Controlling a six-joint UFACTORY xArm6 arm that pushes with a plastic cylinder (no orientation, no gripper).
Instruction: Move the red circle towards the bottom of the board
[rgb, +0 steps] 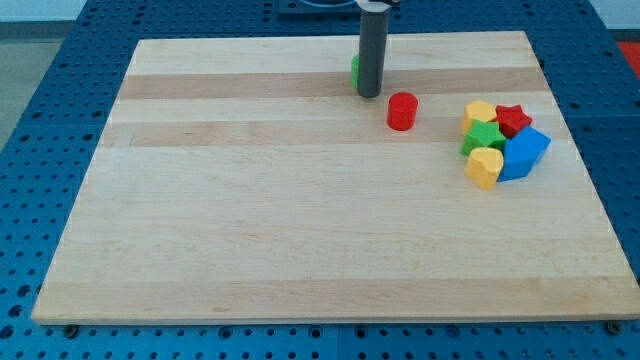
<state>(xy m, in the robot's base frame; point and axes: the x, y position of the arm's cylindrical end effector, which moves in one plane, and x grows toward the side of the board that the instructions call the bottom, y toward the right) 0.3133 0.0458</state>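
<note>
The red circle (401, 111) is a short red cylinder standing on the wooden board (300, 200), right of centre near the view's top. My tip (369, 94) is the lower end of a dark rod, just up and to the left of the red circle, with a small gap between them. A green block (355, 70) is mostly hidden behind the rod; its shape cannot be made out.
A tight cluster sits at the view's right: a yellow block (479, 112), a red star (513, 120), a green block (482, 136), a blue block (524, 152) and a yellow heart (485, 166). Blue pegboard surrounds the board.
</note>
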